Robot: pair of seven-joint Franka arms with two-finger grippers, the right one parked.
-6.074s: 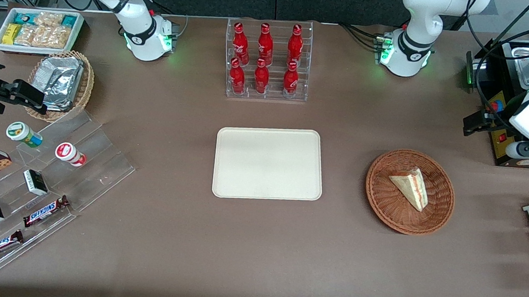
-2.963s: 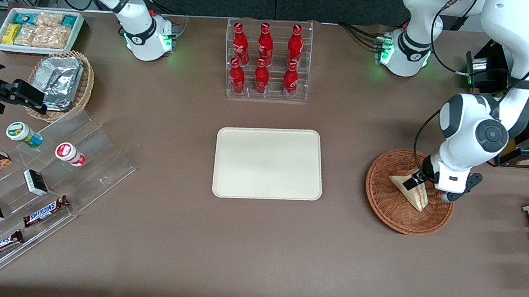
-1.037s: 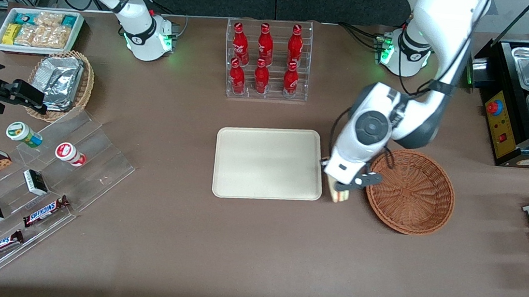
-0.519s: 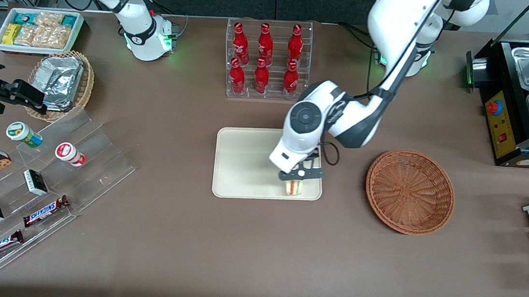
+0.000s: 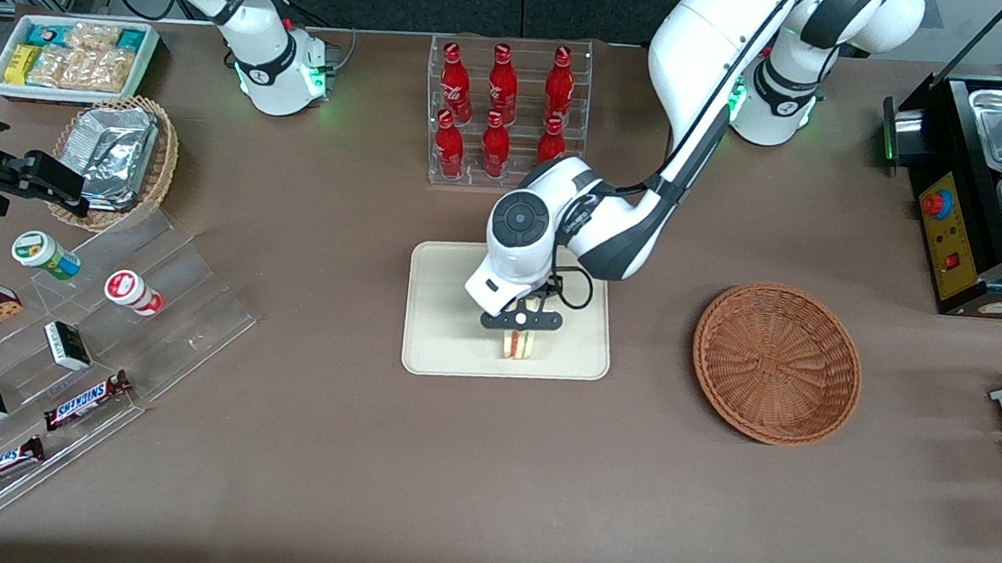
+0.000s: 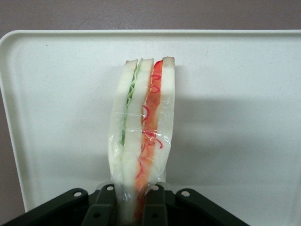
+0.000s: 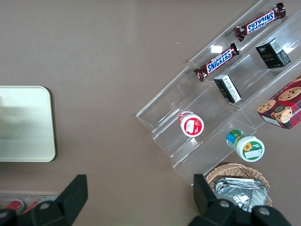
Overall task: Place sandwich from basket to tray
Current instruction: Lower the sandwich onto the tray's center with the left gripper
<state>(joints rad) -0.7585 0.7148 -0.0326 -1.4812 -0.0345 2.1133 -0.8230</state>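
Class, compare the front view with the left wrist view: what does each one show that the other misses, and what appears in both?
Only the front view shows the empty basket, the rack of red bottles and the working arm reaching over the table.

Only the left wrist view shows the sandwich's layers up close: pale bread, green filling, a red stripe, all under clear wrap.

Both show the gripper shut on the sandwich, holding it edge-up over the tray.

wrapped sandwich (image 6: 141, 141) held on edge above tray (image 5: 443, 313); basket (image 5: 776, 363) empty.
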